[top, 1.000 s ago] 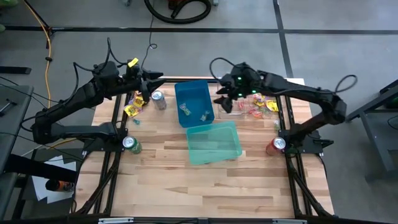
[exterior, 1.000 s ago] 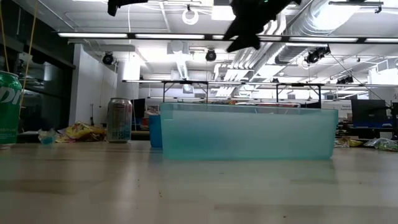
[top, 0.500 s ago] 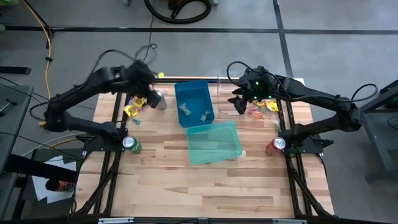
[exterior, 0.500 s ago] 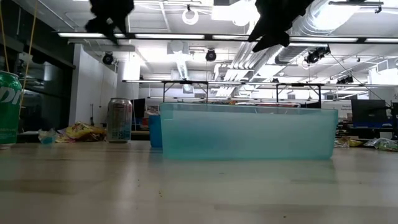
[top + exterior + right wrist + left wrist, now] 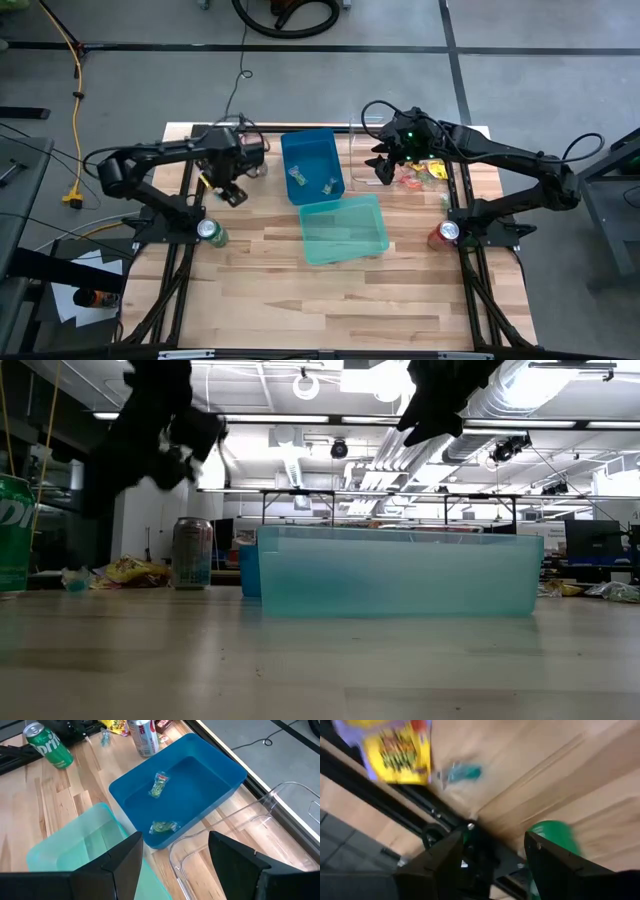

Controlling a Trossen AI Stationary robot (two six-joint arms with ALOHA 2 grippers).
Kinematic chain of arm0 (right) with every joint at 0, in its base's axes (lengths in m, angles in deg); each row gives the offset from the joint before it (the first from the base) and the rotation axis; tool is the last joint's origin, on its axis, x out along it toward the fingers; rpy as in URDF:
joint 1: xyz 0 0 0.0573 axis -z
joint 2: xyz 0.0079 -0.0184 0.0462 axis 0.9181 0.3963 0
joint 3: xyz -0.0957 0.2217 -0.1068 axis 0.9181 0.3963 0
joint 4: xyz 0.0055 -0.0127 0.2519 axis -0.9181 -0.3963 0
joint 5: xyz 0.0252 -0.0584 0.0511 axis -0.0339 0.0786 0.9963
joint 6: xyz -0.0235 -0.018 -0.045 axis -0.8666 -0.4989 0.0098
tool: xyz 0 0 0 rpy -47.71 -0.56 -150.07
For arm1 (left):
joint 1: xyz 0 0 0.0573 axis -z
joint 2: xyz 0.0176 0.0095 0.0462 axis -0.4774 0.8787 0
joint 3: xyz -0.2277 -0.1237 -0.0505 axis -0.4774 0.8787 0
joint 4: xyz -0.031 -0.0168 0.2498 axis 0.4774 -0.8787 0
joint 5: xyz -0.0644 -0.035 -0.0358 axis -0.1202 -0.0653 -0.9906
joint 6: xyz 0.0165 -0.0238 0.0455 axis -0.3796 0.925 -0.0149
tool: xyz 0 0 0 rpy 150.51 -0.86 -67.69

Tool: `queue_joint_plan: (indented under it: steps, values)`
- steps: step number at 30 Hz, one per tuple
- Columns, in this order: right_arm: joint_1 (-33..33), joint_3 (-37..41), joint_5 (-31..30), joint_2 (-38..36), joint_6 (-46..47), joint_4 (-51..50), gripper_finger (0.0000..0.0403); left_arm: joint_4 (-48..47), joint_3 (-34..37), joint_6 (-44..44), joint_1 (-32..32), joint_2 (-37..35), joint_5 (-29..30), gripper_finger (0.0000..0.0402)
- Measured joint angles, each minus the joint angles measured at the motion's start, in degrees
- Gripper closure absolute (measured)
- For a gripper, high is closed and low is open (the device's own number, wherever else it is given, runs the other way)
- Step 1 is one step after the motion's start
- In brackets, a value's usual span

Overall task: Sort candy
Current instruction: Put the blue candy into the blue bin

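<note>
Candy lies in two heaps on the table: yellow packets (image 5: 207, 180) under my left arm, and yellow, red and pink pieces (image 5: 420, 175) by the right edge. Two green sweets (image 5: 160, 784) lie in the blue bin (image 5: 312, 165). My left gripper (image 5: 232, 192) hovers open and empty above the left heap. Its wrist view shows a yellow packet (image 5: 402, 747) and a small teal-green sweet (image 5: 460, 771) on the wood below it. My right gripper (image 5: 383, 172) hangs open and empty over the clear container (image 5: 280, 835), between the blue bin and the right heap.
A teal bin (image 5: 344, 228) stands on the near side of the blue bin. A silver can (image 5: 142, 737) stands at the blue bin's left, a green can (image 5: 210, 232) at the left arm's base, a red can (image 5: 443, 233) at the right arm's base. Bare wood fills the near half.
My left arm has swung down from high over the far left corner toward the near side, turning its wrist, and now hangs low over the left candy heap. My right gripper has moved right from the blue bin's far corner to above the clear container, then stayed there.
</note>
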Motion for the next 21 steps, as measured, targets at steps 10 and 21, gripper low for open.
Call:
queue_joint_plan:
  steps: [10,21]
  values:
    - [0.02,0.00,-0.50,0.88,0.07,2.58,0.0183,12.88,10.46,-5.35,0.04,0.31,5.78,0.0204]
    - [-0.11,0.00,-0.49,2.29,0.44,3.32,0.0183,17.45,10.73,-8.18,0.04,0.41,7.44,0.0204]
